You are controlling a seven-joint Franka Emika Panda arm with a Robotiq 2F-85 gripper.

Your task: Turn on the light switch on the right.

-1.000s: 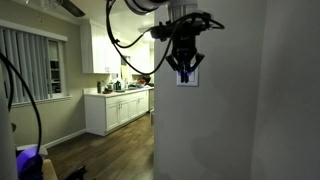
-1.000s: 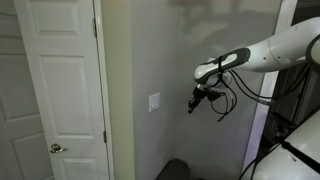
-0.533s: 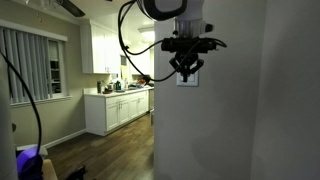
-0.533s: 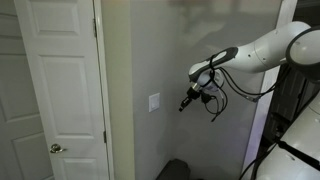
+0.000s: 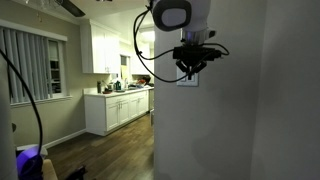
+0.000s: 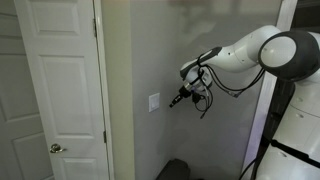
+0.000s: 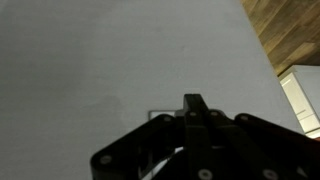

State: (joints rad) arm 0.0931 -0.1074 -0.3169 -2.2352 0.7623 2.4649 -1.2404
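The arm [image 6: 245,55] reaches in from the side at about chest height, its white links bent at the elbow [image 6: 285,50], with black cables looping beneath the wrist. The forearm slopes slightly downward toward the grey wall [image 6: 200,140], and the gripper [image 6: 173,103] points at the wall at a steep downward angle. The fingers are pressed together into one narrow dark tip, which the wrist view shows most clearly, where the gripper [image 7: 193,100] tapers to a single blunt end against the pale wall. The light switch [image 6: 156,102] sits in a small white wall plate [image 6: 154,94] on the grey wall, just beside the white panelled door [image 6: 60,90] and its frame. At this size the two paddles cannot be told apart. The fingertip is very near the plate, level with its middle, but whether it touches cannot be told. In an exterior view the arm hangs down from above and the gripper [image 5: 189,72] covers the upper part of the wall plate [image 5: 188,83], leaving much of its lower half showing. Beyond the wall corner stand white kitchen cabinets [image 5: 118,108], with window blinds [image 5: 28,65] to the side.
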